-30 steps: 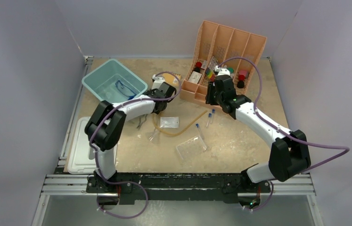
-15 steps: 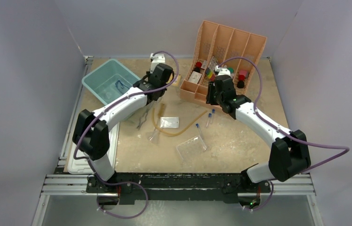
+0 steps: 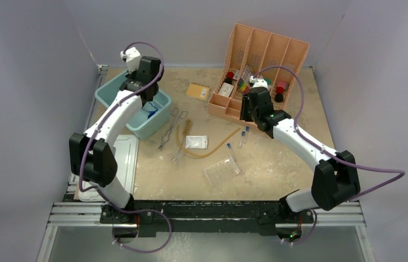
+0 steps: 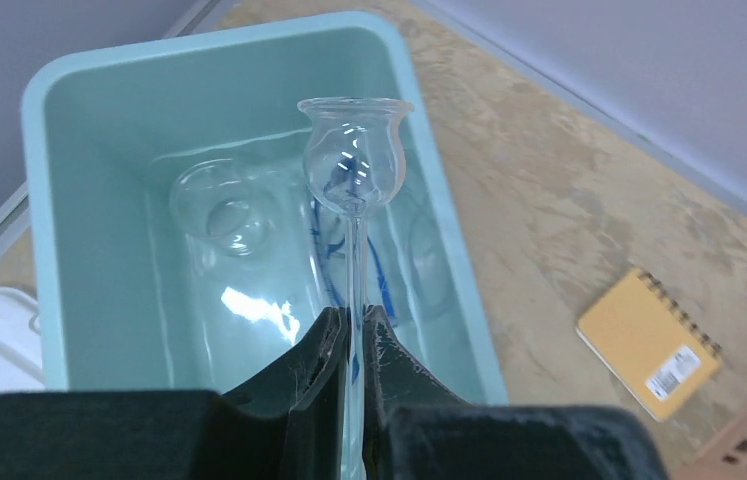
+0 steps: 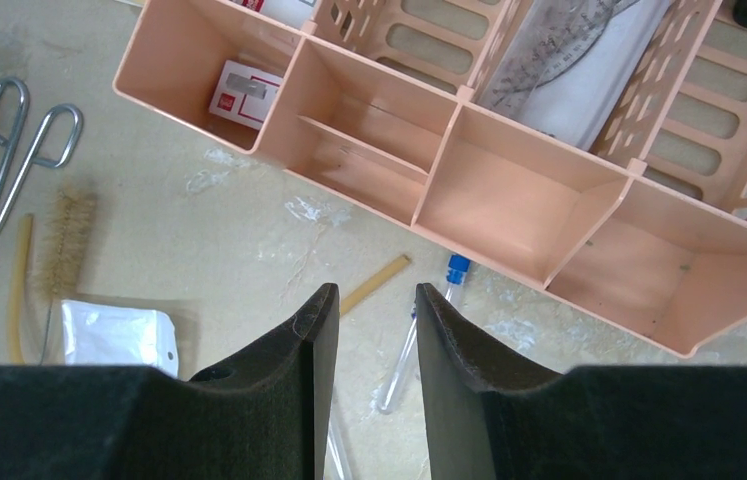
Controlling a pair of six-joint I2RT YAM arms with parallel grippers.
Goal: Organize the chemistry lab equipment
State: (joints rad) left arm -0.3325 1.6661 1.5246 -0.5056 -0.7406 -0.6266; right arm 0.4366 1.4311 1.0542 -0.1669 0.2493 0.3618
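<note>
Over the teal bin (image 4: 199, 40) at left, the left gripper (image 4: 351, 322) pinches the thin stem of a clear glass thistle tube (image 4: 354, 165): probably light, slippery and brittle, best gripped gently on that stem. Only the wrist view reveals it; overhead it cannot be made out. Rightward, the right gripper (image 5: 367, 310) hovers half spread, empty, above a blue-capped test tube (image 5: 407, 350).

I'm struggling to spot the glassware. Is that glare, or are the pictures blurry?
Left wrist: glare spots on the glass funnel and bin floor. Top: even light, soft shadows, tubes tiny and faint. Right wrist: table sharp, fingers near-black.
</note>
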